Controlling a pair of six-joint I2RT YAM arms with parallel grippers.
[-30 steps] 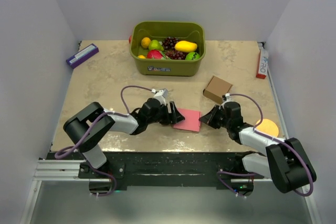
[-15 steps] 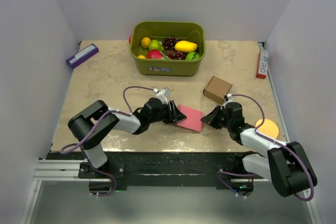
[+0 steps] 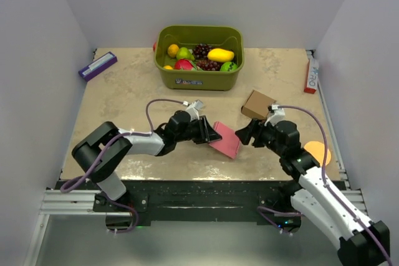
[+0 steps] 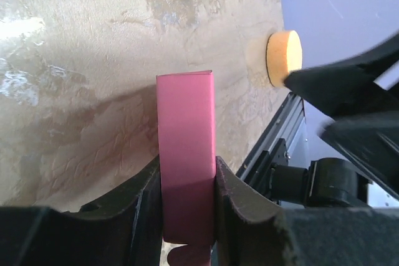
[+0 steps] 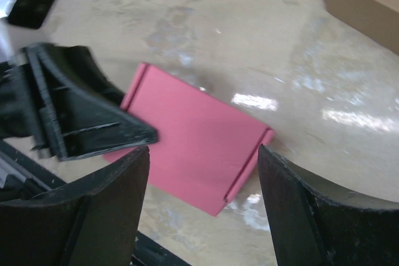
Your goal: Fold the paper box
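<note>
- Pink-red paper box (image 3: pixel 225 141) at near-centre of tabletop (image 3: pixel 124 91), pinched at its L end by left claw (image 3: pixel 209 133), tipped up on edge.
- Long axis straight out from that claw, toward right claw (image 3: pixel 248 134): spread wide, empty, just beside, no contact.
- Vs 1 s ago: box flat then; right claw shut then.

Top view: bright, even, diffuse light from above; sharp throughout; only faint soft shadows on counter (image 3: pixel 124 98); slight sheen on its surface.
Left wrist view: white glare patches on glossy counter at left; paper box (image 4: pixel 186 123) crisp, throws soft pink-tinted shadow leftward; left gripper (image 4: pixel 186 182) dark, underexposed, soft-edged; far right of frame blurred.
Right wrist view: whole frame smeared, low detail; bright specular streaks on counter right of paper box; right gripper (image 5: pixel 202 160) dim, defocused.
</note>
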